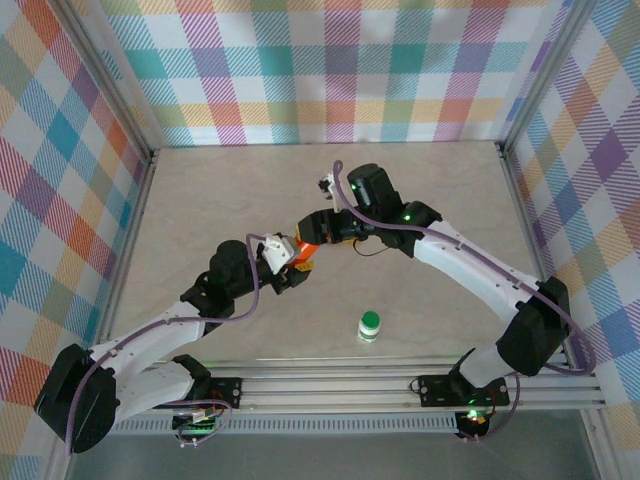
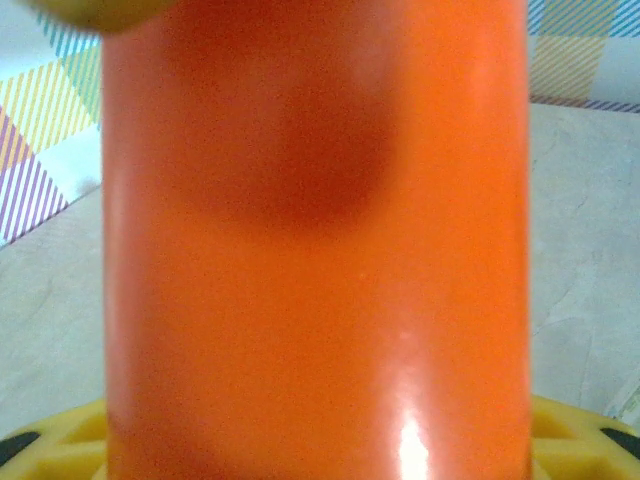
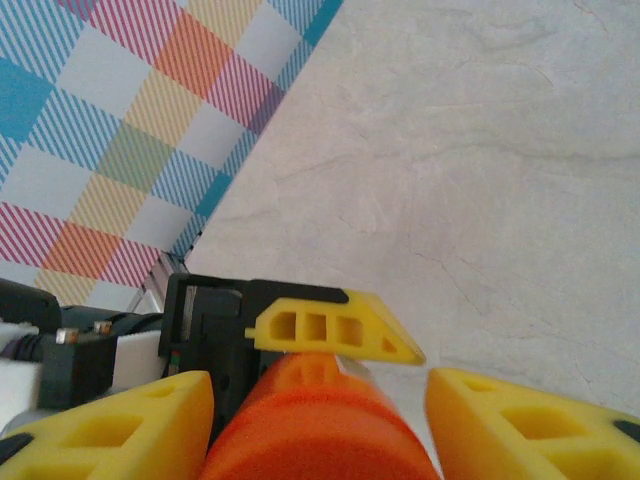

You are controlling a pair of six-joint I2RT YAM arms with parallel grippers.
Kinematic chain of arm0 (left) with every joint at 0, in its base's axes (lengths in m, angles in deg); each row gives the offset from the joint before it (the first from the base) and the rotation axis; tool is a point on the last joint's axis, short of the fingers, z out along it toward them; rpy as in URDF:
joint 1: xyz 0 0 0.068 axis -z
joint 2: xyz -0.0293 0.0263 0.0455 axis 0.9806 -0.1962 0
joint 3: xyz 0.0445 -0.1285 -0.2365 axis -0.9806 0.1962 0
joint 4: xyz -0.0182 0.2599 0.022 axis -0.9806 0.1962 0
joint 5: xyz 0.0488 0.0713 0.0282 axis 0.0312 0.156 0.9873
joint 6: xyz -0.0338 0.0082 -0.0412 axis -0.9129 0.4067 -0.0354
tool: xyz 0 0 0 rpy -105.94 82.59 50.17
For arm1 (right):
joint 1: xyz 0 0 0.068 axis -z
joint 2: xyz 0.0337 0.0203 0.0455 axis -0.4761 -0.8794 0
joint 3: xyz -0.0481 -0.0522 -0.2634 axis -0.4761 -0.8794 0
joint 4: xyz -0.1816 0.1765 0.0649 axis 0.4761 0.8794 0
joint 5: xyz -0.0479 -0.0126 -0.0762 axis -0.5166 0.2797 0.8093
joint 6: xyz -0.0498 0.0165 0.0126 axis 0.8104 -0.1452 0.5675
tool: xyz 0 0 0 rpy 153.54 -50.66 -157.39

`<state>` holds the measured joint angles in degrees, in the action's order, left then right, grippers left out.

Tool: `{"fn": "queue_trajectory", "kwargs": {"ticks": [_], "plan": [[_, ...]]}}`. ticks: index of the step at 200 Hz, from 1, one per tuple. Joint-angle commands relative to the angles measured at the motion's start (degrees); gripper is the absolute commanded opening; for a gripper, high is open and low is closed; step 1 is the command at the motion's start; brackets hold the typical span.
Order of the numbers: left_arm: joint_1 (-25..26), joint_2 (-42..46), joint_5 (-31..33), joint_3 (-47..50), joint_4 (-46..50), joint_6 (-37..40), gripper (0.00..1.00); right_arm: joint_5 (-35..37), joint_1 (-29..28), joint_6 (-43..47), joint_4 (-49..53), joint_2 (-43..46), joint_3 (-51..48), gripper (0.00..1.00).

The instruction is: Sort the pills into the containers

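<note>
Plaid walls (image 1: 330,70) ring the pale table (image 1: 230,190), and your two arms meet over its middle at the orange bottle (image 2: 320,260). Your left gripper (image 1: 297,262) pinches that bottle around its body. Your right gripper (image 3: 320,400) stands spread astride one end of it, with a sliver of table showing between the bottle and one yellow finger (image 3: 530,420). A small green-capped bottle (image 1: 369,325) stands upright nearer the arm bases, well apart from both grippers.

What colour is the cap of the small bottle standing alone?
Green cap, best in the top external view.
</note>
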<state>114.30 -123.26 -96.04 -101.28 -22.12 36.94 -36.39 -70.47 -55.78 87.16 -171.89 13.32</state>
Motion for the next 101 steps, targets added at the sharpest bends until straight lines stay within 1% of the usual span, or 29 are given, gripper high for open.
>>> {"fn": "queue_trajectory", "kwargs": {"ticks": [1, 27, 67, 101], "plan": [[1.47, 0.69, -5.06, -0.54, -9.32, 1.84, 0.0, 4.53, 0.66, -1.4, 0.05, -0.91, 0.5, 0.6], [1.39, 0.67, -5.14, -0.23, -9.73, 1.7, 0.0, 3.69, 0.97, -2.15, 0.48, -0.54, 0.75, 0.62], [1.45, 0.8, -5.45, 0.61, -10.09, 1.63, 0.0, 5.49, 2.35, -4.33, -0.29, 1.0, -0.4, 0.64], [1.42, 0.48, -5.88, 1.13, -10.19, 1.19, 0.0, 5.38, 3.54, -6.01, -1.16, 1.23, -0.4, 0.66]]}}
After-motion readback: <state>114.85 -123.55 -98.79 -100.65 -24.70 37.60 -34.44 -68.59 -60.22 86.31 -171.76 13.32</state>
